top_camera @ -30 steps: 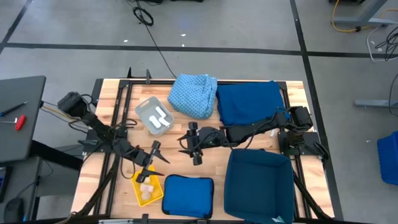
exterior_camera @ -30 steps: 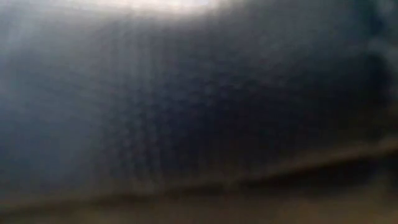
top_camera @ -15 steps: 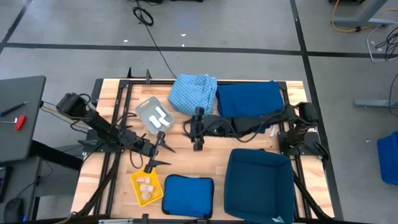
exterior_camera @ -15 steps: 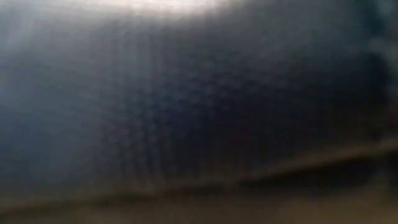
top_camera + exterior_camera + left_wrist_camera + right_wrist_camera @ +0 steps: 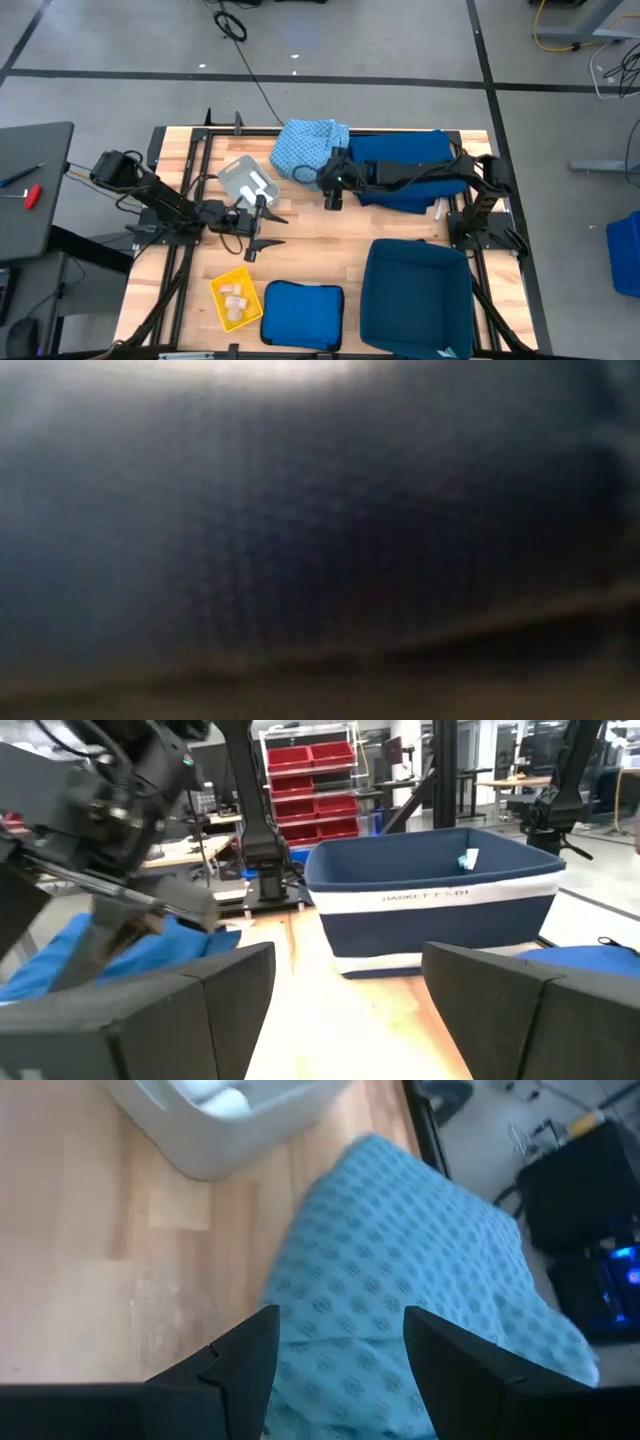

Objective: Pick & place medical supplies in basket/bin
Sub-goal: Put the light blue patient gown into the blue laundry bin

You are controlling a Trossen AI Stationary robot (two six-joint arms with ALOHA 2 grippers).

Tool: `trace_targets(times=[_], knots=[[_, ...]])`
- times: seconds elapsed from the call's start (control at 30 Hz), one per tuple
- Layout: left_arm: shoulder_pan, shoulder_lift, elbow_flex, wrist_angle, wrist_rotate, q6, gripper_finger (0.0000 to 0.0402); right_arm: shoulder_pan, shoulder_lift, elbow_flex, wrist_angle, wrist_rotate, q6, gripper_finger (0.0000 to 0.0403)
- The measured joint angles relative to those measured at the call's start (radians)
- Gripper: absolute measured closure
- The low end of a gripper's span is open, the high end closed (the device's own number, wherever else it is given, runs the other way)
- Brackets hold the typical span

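Partway done: some packets sorted, both cloths still out.
Yellow basket (image 5: 236, 299) held pale packets, grey tray (image 5: 247, 187) white rolls. Right gripper (image 5: 333, 181), jaws open & empty, sat at light blue cloth (image 5: 311, 150) beside tray; left gripper (image 5: 259, 218), open & empty, near tray. Dark blue cloth (image 5: 400, 160) lay outside blue bin (image 5: 415, 296).

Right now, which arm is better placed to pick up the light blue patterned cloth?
Right. Its open claw hangs at the light blue patterned cloth, fingers straddling its edge in the wrist view. The left claw, also open, is beside the grey tray.
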Motion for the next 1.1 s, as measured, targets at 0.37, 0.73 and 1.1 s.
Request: trace_targets(times=[0.37, 0.73, 1.1], knots=[[0.006, 0.000, 0.000, -0.018, 0.002, 0.018, 0.0145, -0.054, 0.000, 0.000, -0.073, -0.036, 0.026, 0.0163], [0.006, 0.000, 0.000, -0.019, -0.018, 0.040, 0.0145, -0.067, 0.008, 0.000, -0.119, 0.021, 0.091, 0.0087], [0.005, 0.000, 0.000, -0.011, -0.041, 0.056, 0.0145, -0.079, 0.127, 0.000, -0.048, 0.015, 0.073, 0.0085]])
